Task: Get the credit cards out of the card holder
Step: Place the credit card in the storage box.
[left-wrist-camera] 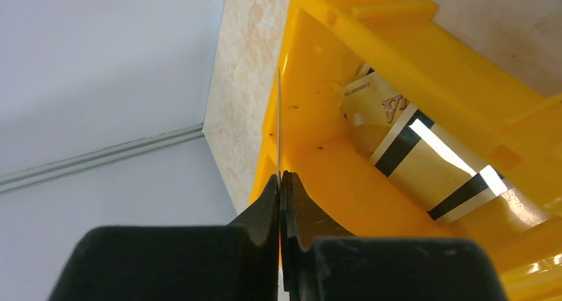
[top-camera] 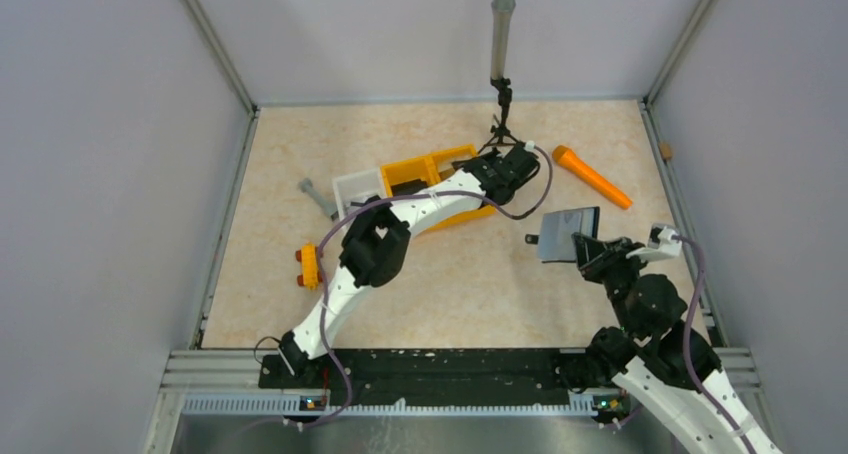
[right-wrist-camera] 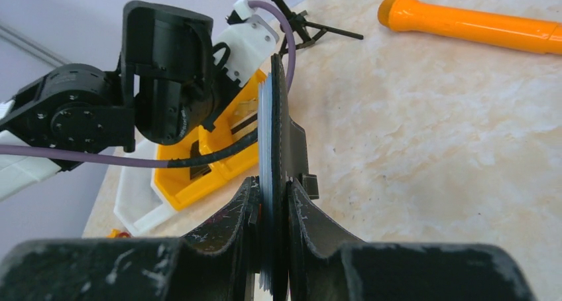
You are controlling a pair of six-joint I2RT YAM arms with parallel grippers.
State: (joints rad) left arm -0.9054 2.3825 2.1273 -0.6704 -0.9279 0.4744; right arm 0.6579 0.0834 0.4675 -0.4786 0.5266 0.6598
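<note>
My left claw (left-wrist-camera: 280,181) pinches a thin card (left-wrist-camera: 278,122), edge-on, over the yellow plastic bin (left-wrist-camera: 344,195). At centre right of the overhead view, my right claw (right-wrist-camera: 273,185) grips the black folding card holder (top-camera: 568,236).

- Left arm (top-camera: 380,244): stretched from its base at the near left to the far centre of the desk (top-camera: 480,284), elbow raised, wrist turned downward.
- Left hand (left-wrist-camera: 281,181): fingers (left-wrist-camera: 265,205) pressed together, pinching a thin credit card (left-wrist-camera: 279,115) seen edge-on.
- Right arm (top-camera: 660,324): folded above its base at the near right, forearm pointing left.
- Right hand (right-wrist-camera: 272,195): fingers (right-wrist-camera: 235,211) clamped on both faces of the upright card holder (right-wrist-camera: 278,128).
</note>
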